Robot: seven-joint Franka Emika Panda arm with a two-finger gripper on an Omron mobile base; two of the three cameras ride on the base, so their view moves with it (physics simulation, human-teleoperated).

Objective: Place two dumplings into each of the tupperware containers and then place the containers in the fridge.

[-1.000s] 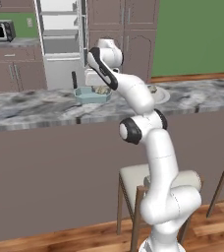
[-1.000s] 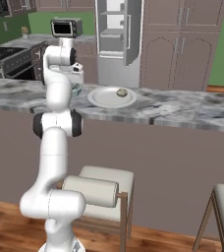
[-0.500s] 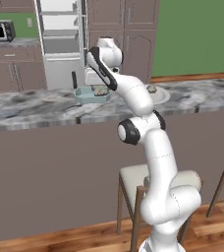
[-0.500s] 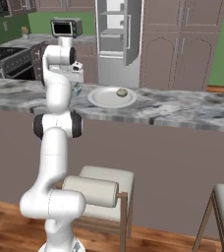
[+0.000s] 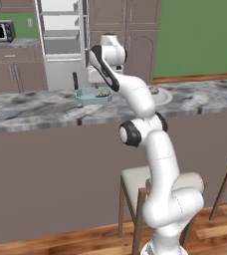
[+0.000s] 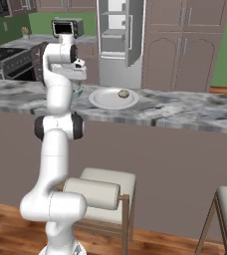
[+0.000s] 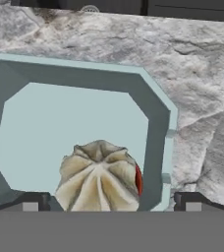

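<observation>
One fridge (image 5: 60, 45) stands open beyond the marble surface (image 5: 31, 112). A teal tupperware container (image 7: 79, 128) sits near its far edge, my gripper (image 7: 109, 201) above it, jaws apart, holding nothing. One pleated dumpling (image 7: 100, 178) lies inside, likely soft; another (image 6: 123, 93) waits on the plate (image 6: 105, 99). I'd pinch its sides gently.

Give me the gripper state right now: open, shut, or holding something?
Gripper: open, holding nothing. Its fingers stand wide apart on either side of a dumpling that lies in the tupperware container.
</observation>
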